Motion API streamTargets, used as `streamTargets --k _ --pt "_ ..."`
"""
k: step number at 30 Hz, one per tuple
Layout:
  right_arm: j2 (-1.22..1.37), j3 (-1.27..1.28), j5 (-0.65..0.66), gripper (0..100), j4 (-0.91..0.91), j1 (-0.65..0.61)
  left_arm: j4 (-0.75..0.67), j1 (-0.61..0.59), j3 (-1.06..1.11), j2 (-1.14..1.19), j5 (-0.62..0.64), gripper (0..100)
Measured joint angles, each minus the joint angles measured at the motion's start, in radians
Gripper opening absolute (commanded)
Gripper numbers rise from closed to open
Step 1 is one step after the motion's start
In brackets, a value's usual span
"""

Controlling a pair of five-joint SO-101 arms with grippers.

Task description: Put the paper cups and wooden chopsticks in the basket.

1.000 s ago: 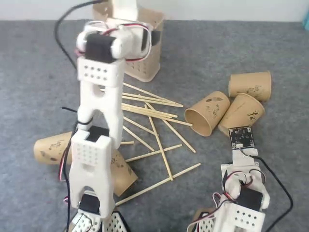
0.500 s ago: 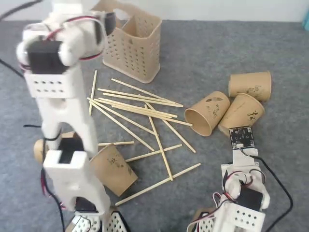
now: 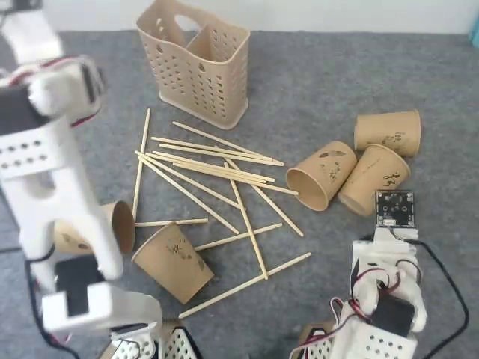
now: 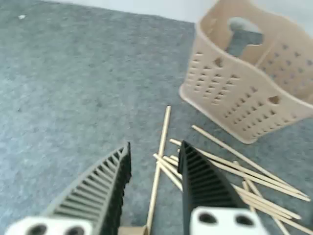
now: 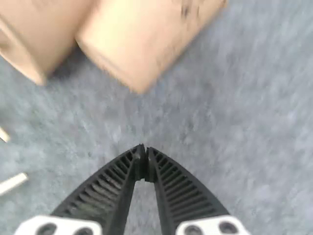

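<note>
Nearest the arms' bases, the right claw (image 5: 142, 149) was pinched shut on nothing, low over the grey, felt-like desk (image 3: 329, 82). On the other side, the left claw (image 4: 155, 146) stood part open and empty above one stray stick at the edge of the chopsticks (image 3: 213, 170). Two cups (image 3: 171, 262) lay on their sides close to the left arm. Beyond them the chopsticks sprawled in a loose, crisscrossed heap across the middle of the desk, and three more cups (image 3: 374, 176) lay tipped over together on the right arm's side. Farthest back stood the basket (image 3: 196, 63), upright, with nothing to be seen in either of its two compartments. By that reckoning the job had hardly begun: every cup and stick in sight was yet to be lifted in. Behind the basket a pale wall (image 3: 337, 13) closed off the desk.
</note>
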Motion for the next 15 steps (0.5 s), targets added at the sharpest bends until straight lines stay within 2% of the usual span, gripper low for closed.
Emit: streamTargets --k 2,5,9,15 --pt "0.0 -0.077 -0.005 0.8 0.0 -0.014 -0.008 -0.035 0.109 -0.058 -0.021 14" --pt "-0.003 -0.184 -0.009 0.8 0.0 -0.048 -0.092 -0.094 0.305 -0.149 -0.026 14" --pt "0.012 -0.284 -0.011 0.8 0.002 -0.083 -0.261 -0.126 0.614 -0.305 -0.026 14" --pt "0.278 -0.453 -0.071 0.9 0.009 -0.109 -0.54 -0.132 1.112 -0.591 -0.029 14"
